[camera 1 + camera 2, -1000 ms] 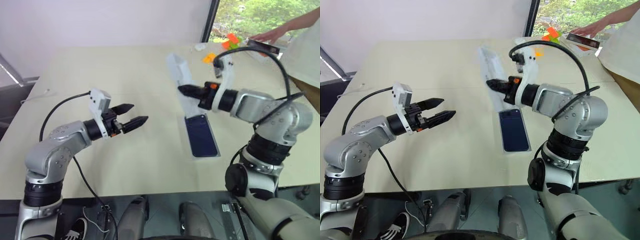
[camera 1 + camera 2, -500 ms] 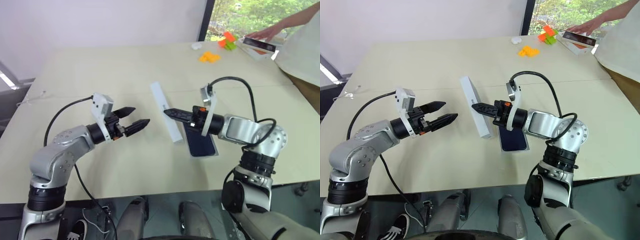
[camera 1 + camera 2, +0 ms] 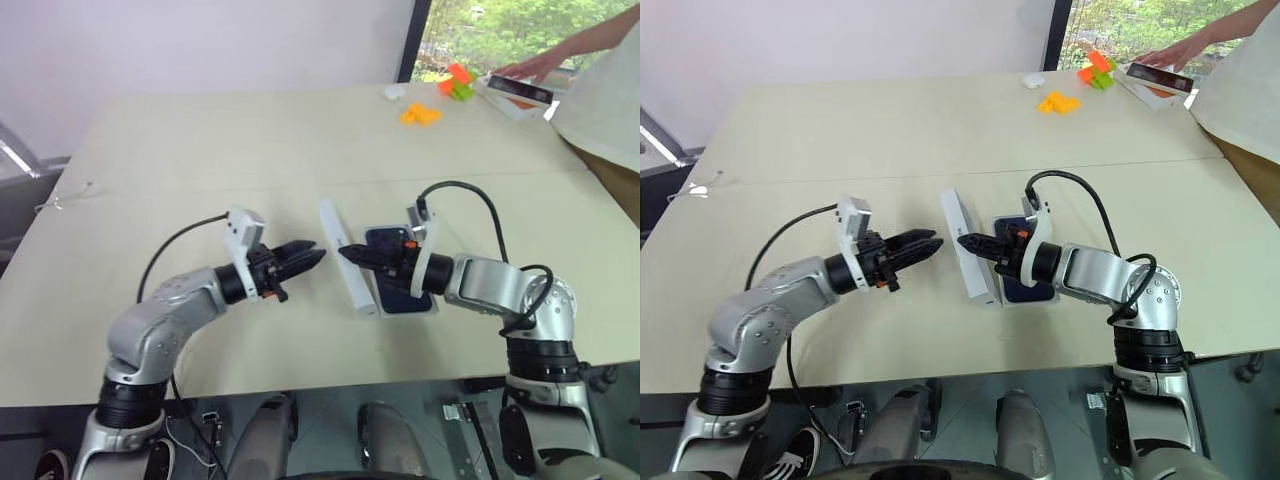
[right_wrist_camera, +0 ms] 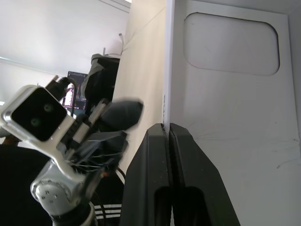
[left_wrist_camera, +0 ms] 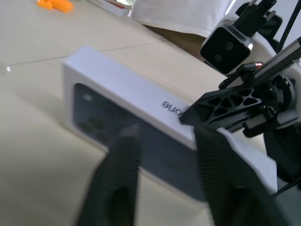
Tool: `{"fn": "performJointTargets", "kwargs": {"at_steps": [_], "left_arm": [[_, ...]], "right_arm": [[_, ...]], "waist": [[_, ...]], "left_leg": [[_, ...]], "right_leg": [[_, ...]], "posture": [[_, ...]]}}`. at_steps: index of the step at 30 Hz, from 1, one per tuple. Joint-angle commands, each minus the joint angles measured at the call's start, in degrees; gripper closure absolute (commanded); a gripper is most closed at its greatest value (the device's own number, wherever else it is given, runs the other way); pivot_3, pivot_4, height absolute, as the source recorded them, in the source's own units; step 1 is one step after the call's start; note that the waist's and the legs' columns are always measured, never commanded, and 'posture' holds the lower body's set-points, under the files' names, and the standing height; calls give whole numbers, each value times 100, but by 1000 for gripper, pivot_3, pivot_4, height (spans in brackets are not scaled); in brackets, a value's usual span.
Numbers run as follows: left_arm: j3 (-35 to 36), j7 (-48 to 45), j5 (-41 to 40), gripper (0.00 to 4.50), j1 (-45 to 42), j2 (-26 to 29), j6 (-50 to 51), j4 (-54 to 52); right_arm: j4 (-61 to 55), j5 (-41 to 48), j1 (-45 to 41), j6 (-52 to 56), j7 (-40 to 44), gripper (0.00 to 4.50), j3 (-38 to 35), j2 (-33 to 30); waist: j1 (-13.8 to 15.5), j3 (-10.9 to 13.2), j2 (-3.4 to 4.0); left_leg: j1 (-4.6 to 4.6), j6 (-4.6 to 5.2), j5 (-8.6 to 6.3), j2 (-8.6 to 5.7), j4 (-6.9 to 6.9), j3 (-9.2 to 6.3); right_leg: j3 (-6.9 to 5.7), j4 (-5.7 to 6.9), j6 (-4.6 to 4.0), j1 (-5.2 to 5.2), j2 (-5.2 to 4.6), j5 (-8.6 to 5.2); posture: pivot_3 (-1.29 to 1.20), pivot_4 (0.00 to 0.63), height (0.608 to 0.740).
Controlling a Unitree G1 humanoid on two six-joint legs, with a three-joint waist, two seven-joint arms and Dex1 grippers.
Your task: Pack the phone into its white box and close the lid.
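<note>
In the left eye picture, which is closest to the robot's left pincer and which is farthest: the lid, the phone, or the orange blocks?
From the left pincer:
1. The lid, standing on edge just beside its tips.
2. The phone, lying in its tray just behind the lid.
3. The orange blocks, far off near the table's back edge.

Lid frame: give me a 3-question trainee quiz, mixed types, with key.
1. True or false: the lid lies flat on top of the phone.
2. What is the right pincer shut on?
A. a wall of the lid
B. the phone
C. an orange block
3. Fill the gap: the phone lies in ____, on the table beside the lid.

Key
1. False. The lid stands on one long edge next to the phone.
2. A.
3. the white box.
</note>
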Motion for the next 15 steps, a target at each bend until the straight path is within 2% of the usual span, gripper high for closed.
{"fn": "performJointTargets", "kwargs": {"at_steps": [1,15], "left_arm": [[-84,26,219,4462,-146,-92,-253,78],[-231,-175,479,4462,-206,-261,-336,530]], "right_arm": [[-348,189,78,-150,121,4500,21,-46],[-589,189,322,-518,136,4500,169,-174]], "waist": [[0,0,0],[0,0,1]], "left_leg": [[0,1,0,0,0,2],[-8,3,-2,0,1,0]], "right_leg": [[1,0,0,-1,-1,0],[1,-6,0,-5,-2,0]], "posture": [[0,150,740],[0,150,740]]}}
